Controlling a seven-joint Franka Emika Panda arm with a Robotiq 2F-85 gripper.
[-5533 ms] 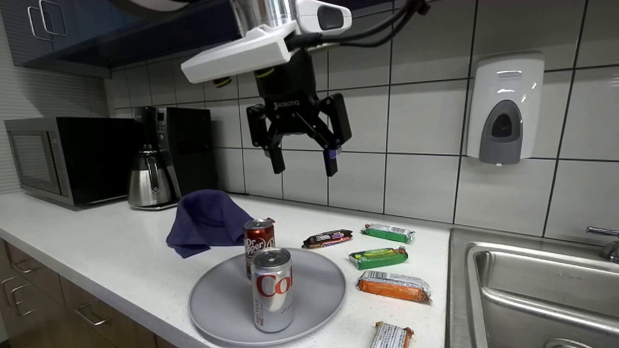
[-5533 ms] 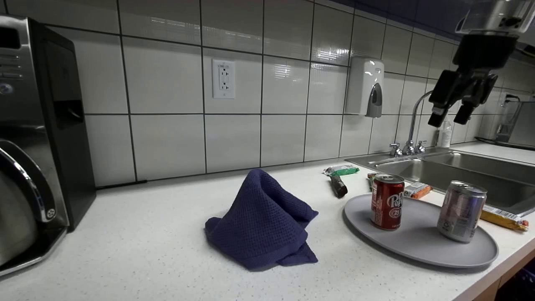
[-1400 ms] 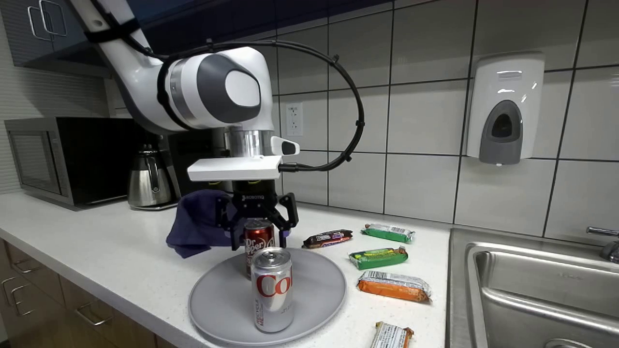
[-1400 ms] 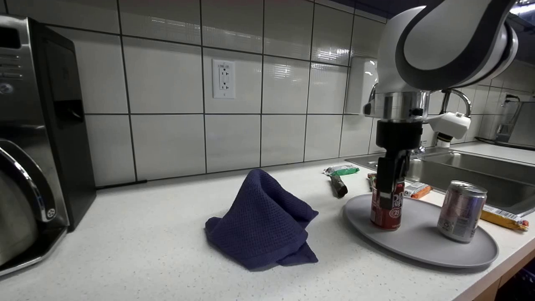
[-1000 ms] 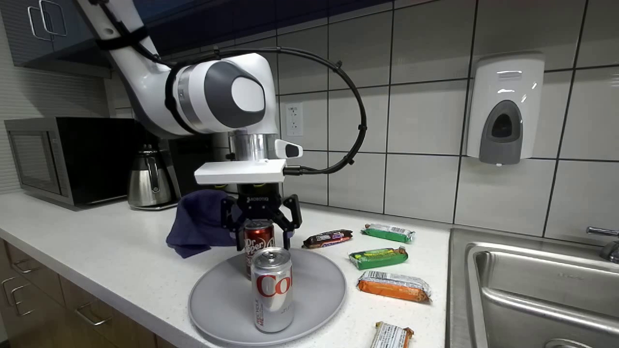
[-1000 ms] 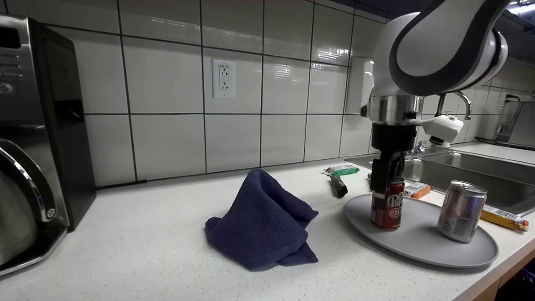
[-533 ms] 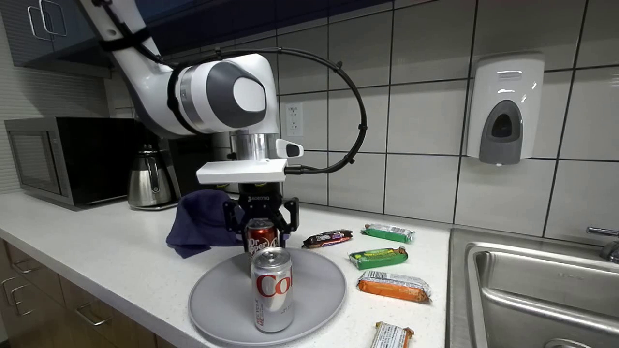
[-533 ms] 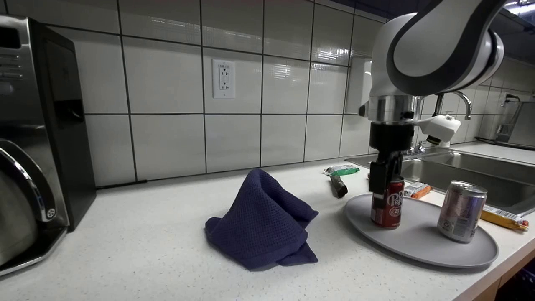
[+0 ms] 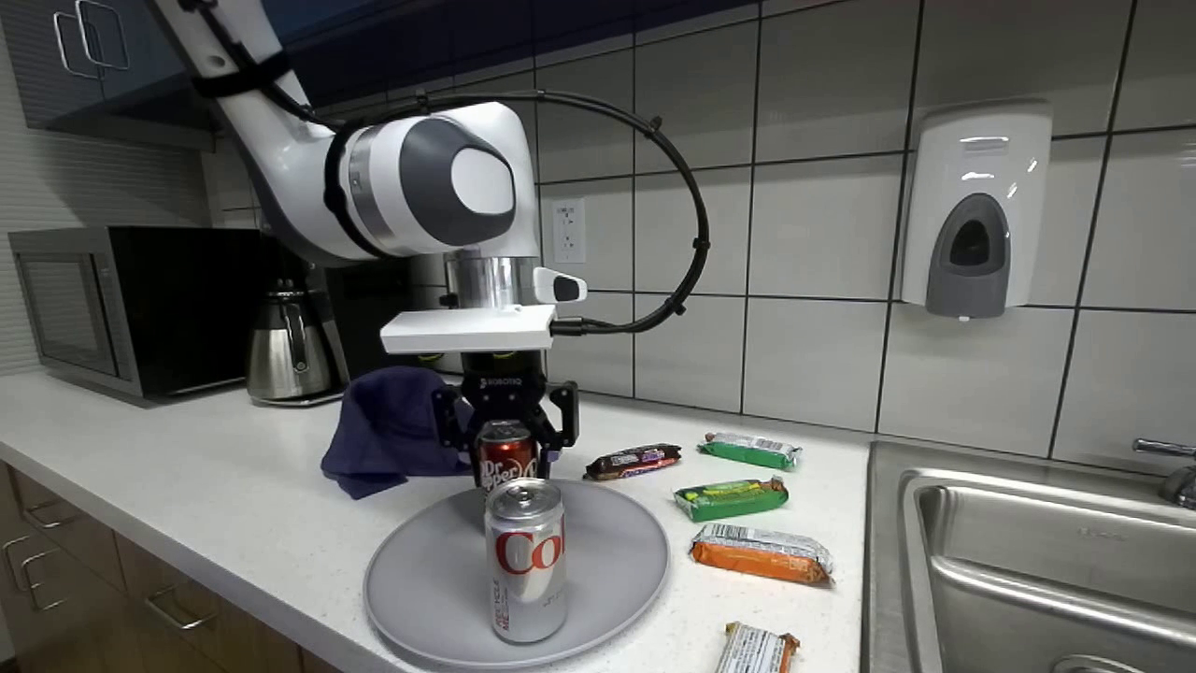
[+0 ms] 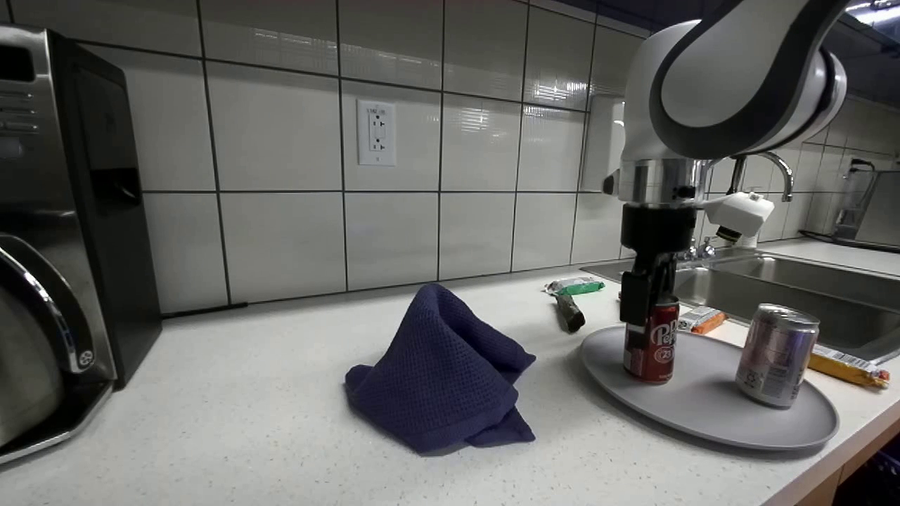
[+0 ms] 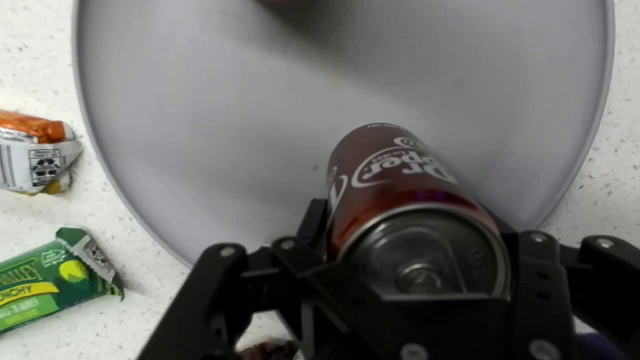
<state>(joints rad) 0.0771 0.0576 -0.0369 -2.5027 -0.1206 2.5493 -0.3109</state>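
Note:
A red Dr Pepper can is upright over the far part of a round grey plate. My gripper points straight down, its black fingers pressed against both sides of the can's upper half. In the wrist view the can fills the space between them. Whether its base touches the plate I cannot tell. A silver Coke can stands on the same plate, nearer the counter's front edge, and partly hides the red can in that exterior view. In an exterior view the red can hides the far finger.
A crumpled dark blue cloth lies beside the plate. Wrapped bars, among them a green one, an orange one and a dark one, lie between plate and sink. A coffee maker stands farther along the counter.
The gripper came down from high above the plate, and its fingers closed in on the red can. The can has shifted sideways a little and seems slightly higher. Everything else stayed put.

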